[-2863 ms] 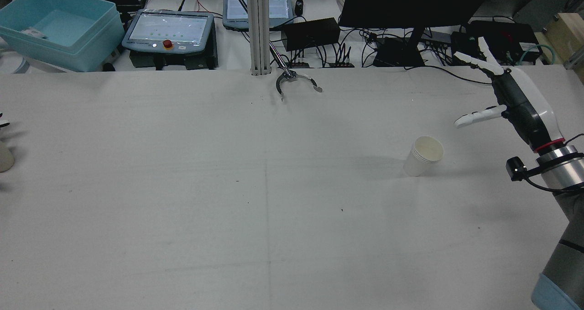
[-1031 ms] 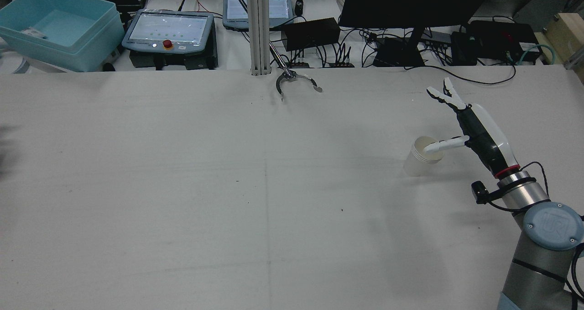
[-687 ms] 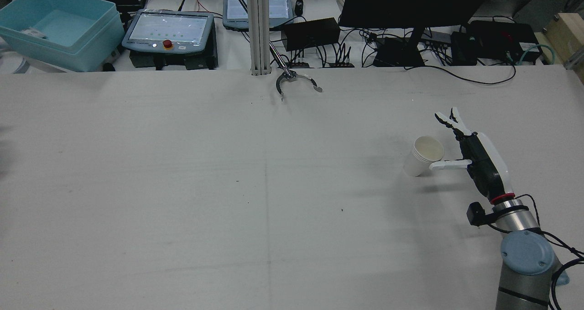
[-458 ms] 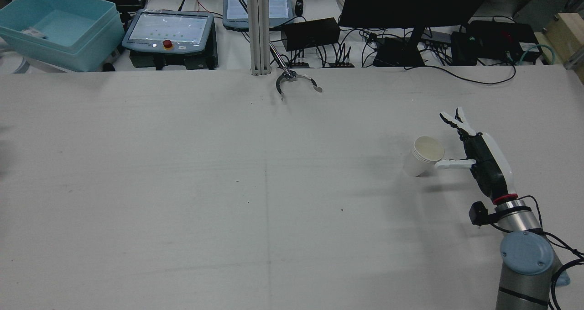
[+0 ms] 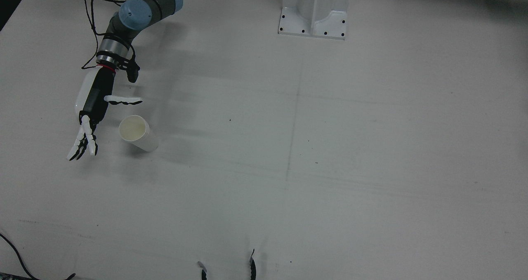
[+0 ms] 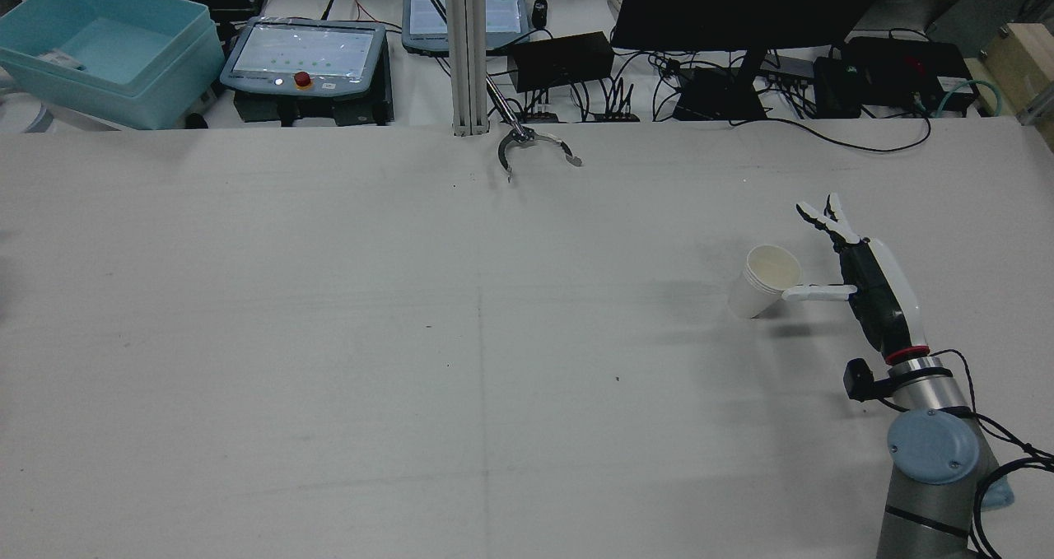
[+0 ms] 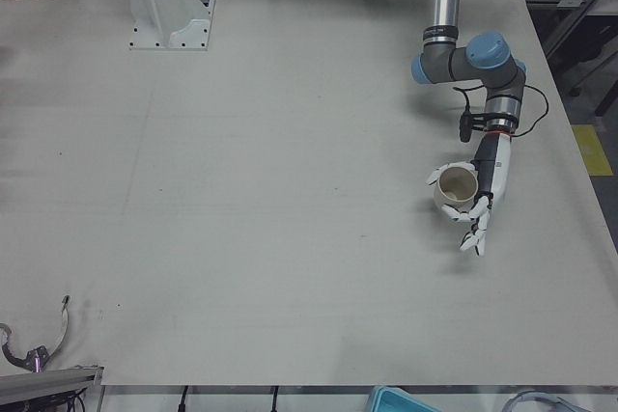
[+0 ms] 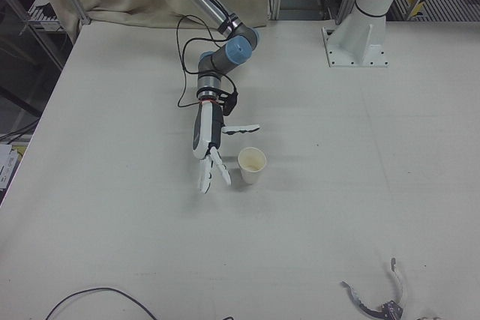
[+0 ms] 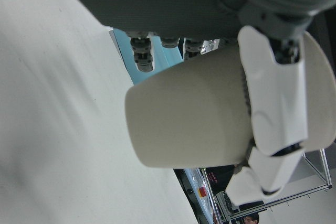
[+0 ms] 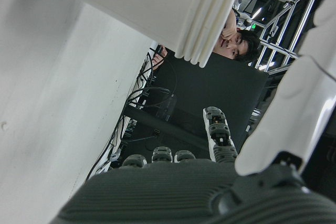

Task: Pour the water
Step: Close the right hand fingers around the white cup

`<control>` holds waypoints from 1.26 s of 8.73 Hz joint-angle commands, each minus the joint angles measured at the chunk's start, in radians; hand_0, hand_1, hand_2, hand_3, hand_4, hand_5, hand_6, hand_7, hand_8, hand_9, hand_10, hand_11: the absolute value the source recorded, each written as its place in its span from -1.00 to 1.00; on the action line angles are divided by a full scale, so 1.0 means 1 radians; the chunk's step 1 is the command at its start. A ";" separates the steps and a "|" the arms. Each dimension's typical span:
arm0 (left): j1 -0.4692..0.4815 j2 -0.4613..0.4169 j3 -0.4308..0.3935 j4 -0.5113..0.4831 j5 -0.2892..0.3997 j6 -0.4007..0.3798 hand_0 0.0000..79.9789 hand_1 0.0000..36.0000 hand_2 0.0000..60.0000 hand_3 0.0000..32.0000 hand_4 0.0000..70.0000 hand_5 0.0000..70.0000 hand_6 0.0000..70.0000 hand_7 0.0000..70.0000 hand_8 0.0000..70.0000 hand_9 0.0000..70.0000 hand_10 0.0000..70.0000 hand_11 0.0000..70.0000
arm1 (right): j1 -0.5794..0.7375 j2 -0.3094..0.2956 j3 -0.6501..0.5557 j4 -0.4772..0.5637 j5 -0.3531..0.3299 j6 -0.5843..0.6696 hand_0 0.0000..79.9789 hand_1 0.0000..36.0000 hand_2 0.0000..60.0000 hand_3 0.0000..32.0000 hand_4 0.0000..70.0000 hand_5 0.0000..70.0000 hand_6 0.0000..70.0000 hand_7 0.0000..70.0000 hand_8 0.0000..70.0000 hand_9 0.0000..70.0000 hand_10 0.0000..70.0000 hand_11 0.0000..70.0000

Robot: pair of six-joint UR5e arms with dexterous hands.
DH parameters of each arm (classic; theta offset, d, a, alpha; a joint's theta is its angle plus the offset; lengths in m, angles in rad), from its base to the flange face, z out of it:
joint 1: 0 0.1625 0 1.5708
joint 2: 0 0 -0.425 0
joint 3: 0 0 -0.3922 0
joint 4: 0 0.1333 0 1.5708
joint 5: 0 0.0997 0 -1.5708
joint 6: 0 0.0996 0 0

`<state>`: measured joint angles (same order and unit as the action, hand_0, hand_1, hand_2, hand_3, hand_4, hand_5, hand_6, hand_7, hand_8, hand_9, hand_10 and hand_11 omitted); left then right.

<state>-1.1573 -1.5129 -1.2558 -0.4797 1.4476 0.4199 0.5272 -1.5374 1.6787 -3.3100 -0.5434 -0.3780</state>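
White paper cups (image 6: 762, 283) stand stacked just beside the spread, empty right hand (image 6: 866, 289); the left hand (image 9: 273, 103) grips another cup (image 9: 184, 124).

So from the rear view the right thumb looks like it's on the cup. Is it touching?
Observer: No. In the front view, bare table shows between the right hand and the paper cup; the hand is open, with the cup off to one side.
Operator: And the left hand? It's outside my picture.
Observer: The left hand view shows the left hand shut on a second cup, held clear of the table.
Operator: Is the table cup a single one?
Observer: Probably not. The right hand view shows several stacked rims, like nested cups.
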 commanded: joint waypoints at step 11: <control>-0.018 0.000 0.009 0.033 -0.003 0.005 0.27 1.00 1.00 -1.00 -0.04 1.00 -0.99 -0.34 -0.99 -0.91 -0.76 -0.57 | -0.061 0.115 -0.100 0.007 -0.001 -0.044 0.26 -0.47 -1.00 -1.00 -0.54 -0.62 -1.00 -0.90 -0.88 -0.82 -1.00 -1.00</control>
<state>-1.1750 -1.5124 -1.2490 -0.4492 1.4450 0.4246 0.4662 -1.4273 1.5782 -3.3034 -0.5458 -0.4167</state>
